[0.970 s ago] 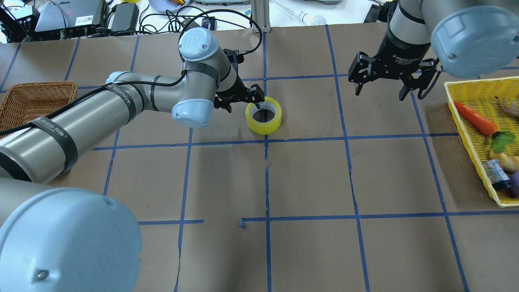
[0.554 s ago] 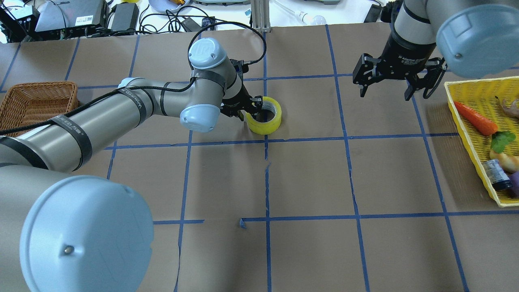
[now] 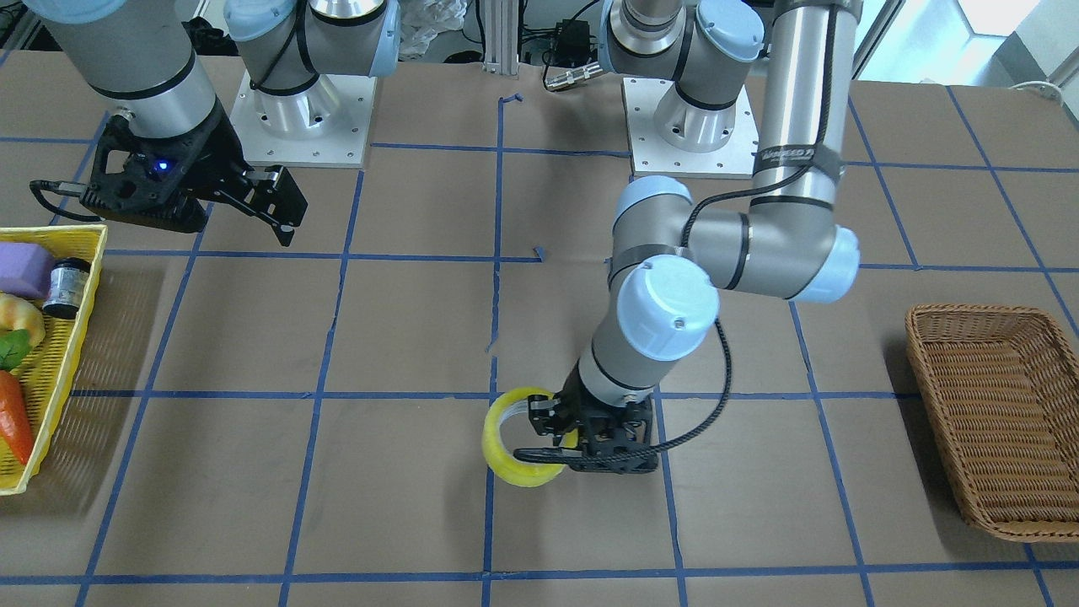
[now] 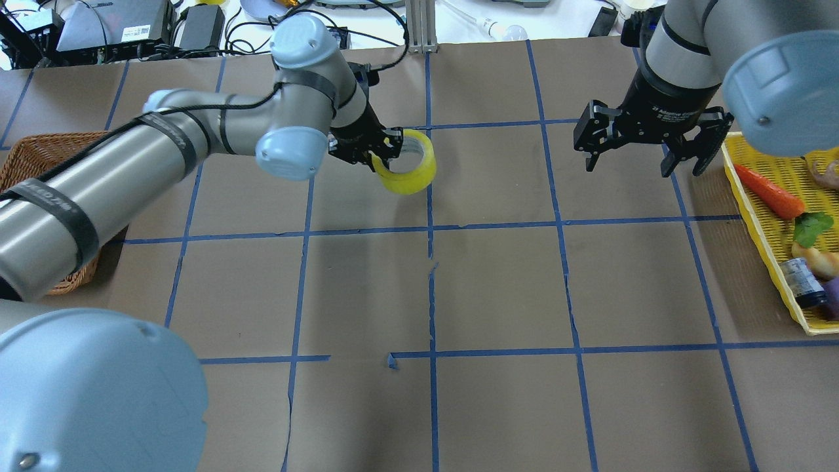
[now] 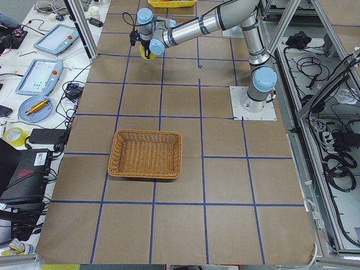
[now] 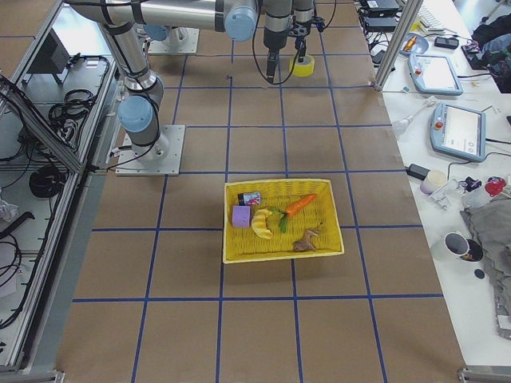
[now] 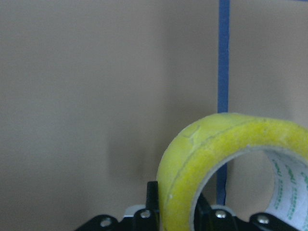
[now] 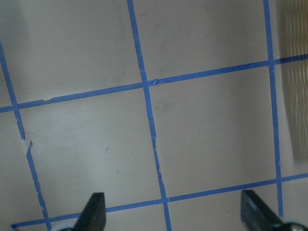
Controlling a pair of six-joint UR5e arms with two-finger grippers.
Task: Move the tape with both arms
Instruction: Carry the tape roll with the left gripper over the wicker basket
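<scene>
Tape (image 4: 405, 180) in my left pincer (image 4: 383, 153), clamped across its wall and seemingly lifted just off the desk (image 4: 498, 282), beside a blue grid line (image 4: 429, 203). My right pincer (image 4: 645, 157) hangs spread and empty, well apart. Pickup looks done; carrying and set-down remain.

This is a robotics lab — a long table (image 4: 498, 288) papered in brown and gridded with thin blue tape lines (image 4: 562, 223). Two silver-grey tubular robot arms (image 3: 801, 84) are bolted to it on square metal base plates (image 3: 350, 143). Around the bench stand grey touchscreen teach pendants (image 6: 459, 132), aluminium frame posts (image 6: 397, 40) and looped black cables (image 5: 337, 163).
</scene>
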